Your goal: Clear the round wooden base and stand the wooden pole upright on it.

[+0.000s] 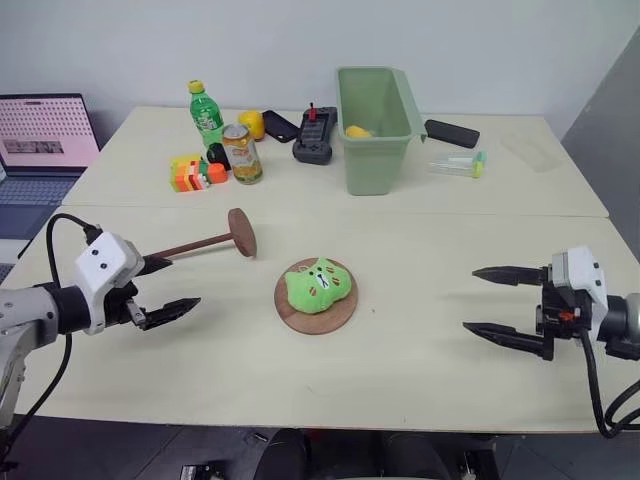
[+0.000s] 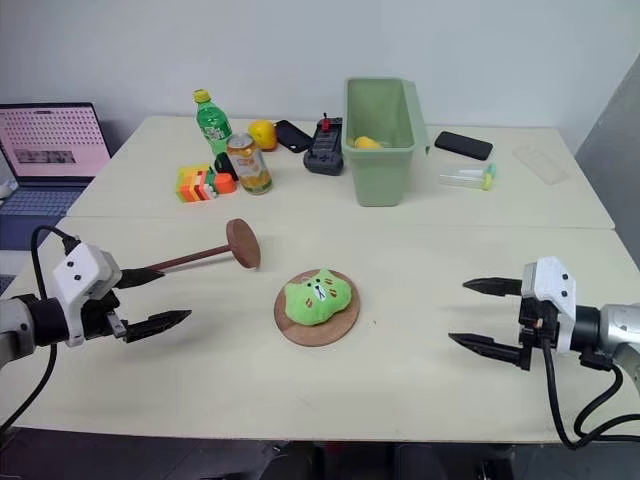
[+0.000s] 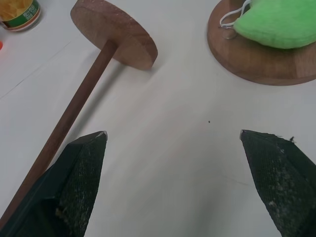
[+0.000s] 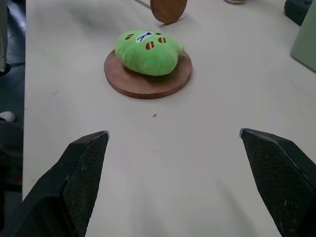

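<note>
The round wooden base [image 1: 330, 318] lies flat mid-table with a green plush toy [image 1: 318, 284] resting on top of it, covering its centre. The wooden pole [image 1: 200, 244] lies on its side to the left of the base, its disc end [image 1: 241, 232] tipped up on edge toward the base. My left gripper [image 1: 168, 289] hovers open at the pole's free end, one finger close beside the rod, gripping nothing. Far right, my right gripper [image 1: 492, 301] is open and empty, well apart from the base. In the right wrist view the plush [image 4: 147, 51] sits on the base [image 4: 148, 85] ahead.
At the back stand a green bin [image 1: 376, 128], a green bottle [image 1: 206, 114], a can [image 1: 242, 154], coloured blocks [image 1: 190, 172], an orange fruit [image 1: 252, 124], a black device [image 1: 314, 136] and a phone [image 1: 451, 133]. A laptop [image 1: 45, 135] sits off the table's left.
</note>
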Tool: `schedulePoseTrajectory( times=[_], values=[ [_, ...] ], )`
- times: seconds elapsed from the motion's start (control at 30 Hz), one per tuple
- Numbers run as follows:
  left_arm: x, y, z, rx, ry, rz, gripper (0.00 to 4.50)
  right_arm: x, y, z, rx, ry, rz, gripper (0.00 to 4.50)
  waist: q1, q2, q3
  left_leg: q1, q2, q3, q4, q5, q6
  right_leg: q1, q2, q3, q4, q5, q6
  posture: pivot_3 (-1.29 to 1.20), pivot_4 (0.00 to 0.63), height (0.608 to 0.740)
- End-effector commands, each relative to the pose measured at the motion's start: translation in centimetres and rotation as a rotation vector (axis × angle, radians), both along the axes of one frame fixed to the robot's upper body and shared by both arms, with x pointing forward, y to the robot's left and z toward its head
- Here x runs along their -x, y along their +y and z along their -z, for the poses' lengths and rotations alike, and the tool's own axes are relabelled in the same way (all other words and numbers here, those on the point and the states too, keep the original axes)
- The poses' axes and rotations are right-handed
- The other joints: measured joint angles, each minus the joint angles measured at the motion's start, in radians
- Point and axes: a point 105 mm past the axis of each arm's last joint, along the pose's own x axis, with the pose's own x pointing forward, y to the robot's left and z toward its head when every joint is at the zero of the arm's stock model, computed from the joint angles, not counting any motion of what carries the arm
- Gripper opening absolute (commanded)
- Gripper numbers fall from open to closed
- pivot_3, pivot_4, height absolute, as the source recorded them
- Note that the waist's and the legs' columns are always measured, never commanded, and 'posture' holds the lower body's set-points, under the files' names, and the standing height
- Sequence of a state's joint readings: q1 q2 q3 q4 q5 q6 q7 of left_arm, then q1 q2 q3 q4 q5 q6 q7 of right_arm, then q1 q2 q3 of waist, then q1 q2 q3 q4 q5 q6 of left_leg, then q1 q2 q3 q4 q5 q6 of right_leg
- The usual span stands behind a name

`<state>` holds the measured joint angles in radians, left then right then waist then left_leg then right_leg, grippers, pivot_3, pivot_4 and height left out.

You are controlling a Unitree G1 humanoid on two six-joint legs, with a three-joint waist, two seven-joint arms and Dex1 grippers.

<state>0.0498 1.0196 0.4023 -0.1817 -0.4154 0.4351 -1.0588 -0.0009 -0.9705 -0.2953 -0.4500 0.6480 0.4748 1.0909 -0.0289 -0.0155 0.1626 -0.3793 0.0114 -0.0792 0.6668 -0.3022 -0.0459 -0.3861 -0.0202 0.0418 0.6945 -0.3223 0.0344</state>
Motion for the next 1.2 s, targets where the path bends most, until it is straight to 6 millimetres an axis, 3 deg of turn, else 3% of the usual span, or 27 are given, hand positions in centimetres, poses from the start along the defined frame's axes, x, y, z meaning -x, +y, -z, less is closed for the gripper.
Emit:
schedulePoseTrajectory(
  times=[0.03,0.47,1.0,1.2],
  values=[
    [0.3,-0.1,-1.3,-0.001,-0.051,0.005,4.5,0.0,0.8,-1.1,0.016,-0.036,-0.02,4.46,0.0,0.0,0.0,0.0,0.0,0.0,0.0,0.0,0.0,0.0,0.0,0.0,0.0,0.0,0.0,0.0,0.15,0.74],
    [0.9,-0.6,-1.8,0.027,-0.072,-0.032,4.5,-0.6,1.7,-1.7,0.019,-0.025,-0.05,4.46,0.0,0.0,0.0,0.0,0.0,0.0,0.0,0.0,0.0,0.0,0.0,0.0,-0.001,0.0,0.0,0.0,0.15,0.74],
    [0.7,-2.3,-2.5,0.038,-0.045,0.114,4.5,-0.4,2.5,-2.3,-0.005,-0.023,-0.061,4.46,0.0,0.0,0.0,0.0,0.0,0.0,0.0,0.0,0.0,0.0,0.0,0.0,0.0,0.0,0.0,0.0,0.15,0.74],
    [1.2,-3.5,-1.9,-0.004,0.002,0.214,4.5,0.1,4.6,-2.6,-0.05,-0.029,-0.117,4.46,0.0,0.0,0.0,0.0,0.0,0.0,0.0,0.0,0.0,0.0,0.0,0.0,-0.001,0.0,0.0,0.0,0.15,0.74]
  ],
)
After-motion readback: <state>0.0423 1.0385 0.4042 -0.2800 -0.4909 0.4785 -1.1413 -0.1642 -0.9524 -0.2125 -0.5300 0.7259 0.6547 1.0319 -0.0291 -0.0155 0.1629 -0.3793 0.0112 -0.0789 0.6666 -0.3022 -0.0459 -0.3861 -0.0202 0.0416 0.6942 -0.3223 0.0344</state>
